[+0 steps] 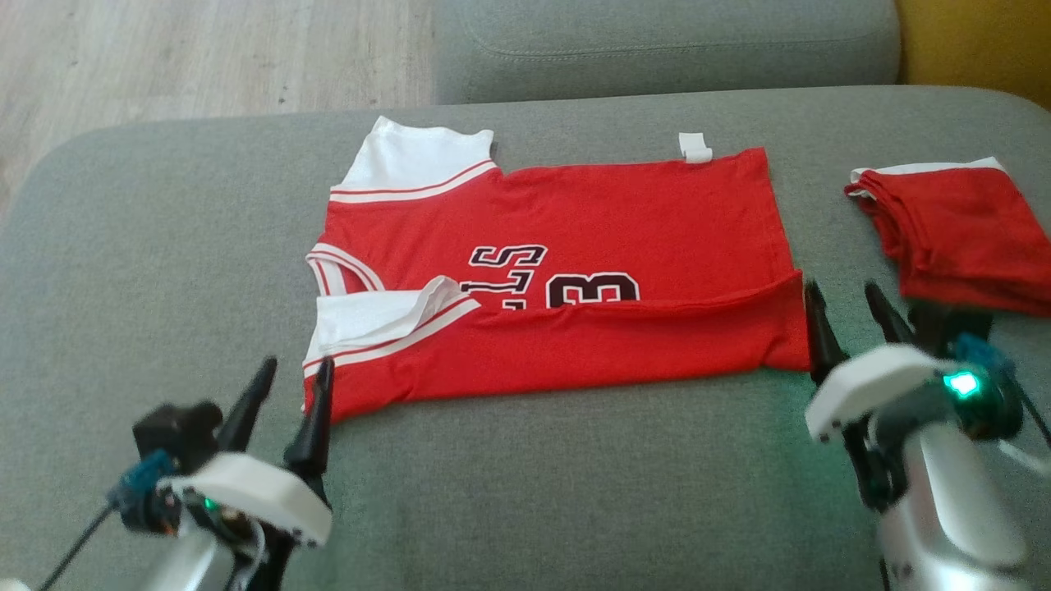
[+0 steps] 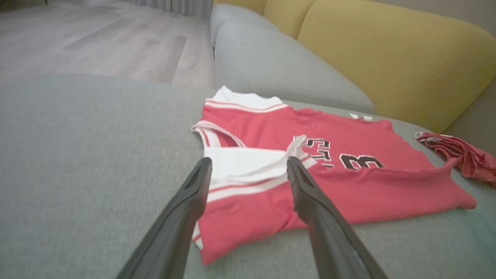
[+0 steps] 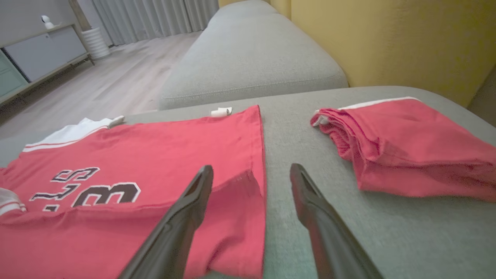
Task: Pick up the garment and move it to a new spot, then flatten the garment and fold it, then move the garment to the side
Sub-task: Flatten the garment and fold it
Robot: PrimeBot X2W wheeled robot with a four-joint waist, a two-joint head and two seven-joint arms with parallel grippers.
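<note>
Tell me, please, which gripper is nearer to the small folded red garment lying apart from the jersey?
Right. The right gripper sits just beside the folded red garment; the left gripper is beyond the jersey, at its sleeve end.

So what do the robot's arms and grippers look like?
The left gripper and right gripper each have two long, dark, pointed fingers rising from a rounded white shell. Behind the shells are shiny silver forearms. Each wrist carries a small blue part with a thin black cable, and a green light glows on the right one.
</note>
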